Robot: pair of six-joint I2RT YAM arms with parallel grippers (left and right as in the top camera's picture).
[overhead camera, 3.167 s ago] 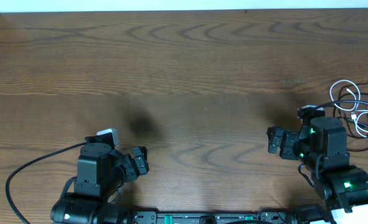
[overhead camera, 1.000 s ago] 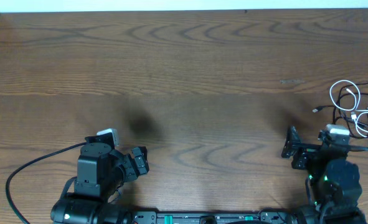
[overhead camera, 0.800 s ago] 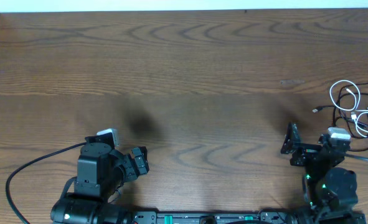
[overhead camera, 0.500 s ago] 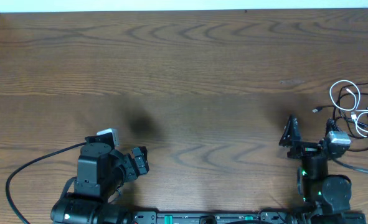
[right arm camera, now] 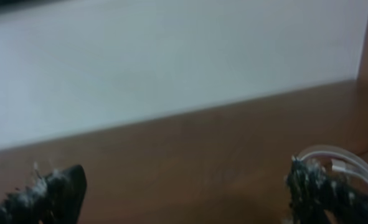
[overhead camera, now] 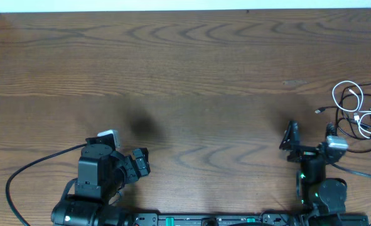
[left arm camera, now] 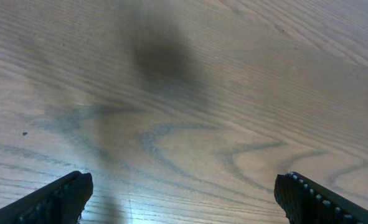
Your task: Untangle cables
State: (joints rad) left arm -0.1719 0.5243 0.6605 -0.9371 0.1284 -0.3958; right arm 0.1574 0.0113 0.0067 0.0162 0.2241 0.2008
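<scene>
Cables: The cables [overhead camera: 359, 112], one white and one black, lie looped together at the right edge of the overhead frame on the wooden tabletop [overhead camera: 191, 69], still tangled.
Right claw: Over the last few seconds the right claw [overhead camera: 311, 137] has turned and shifted slightly toward the cords. It now points up-frame just left of them, jaws spread wide and empty.
Wrist view: A white loop shows at the lower right, beside that claw's finger.
Left claw: The left claw [left arm camera: 184, 200] has not moved from the lower left. It is wide open over bare wood and holds nothing.
Meaning: The tangle now lies fully exposed. The arm appears to be lining up a first grab, and no separating has begun.
</scene>
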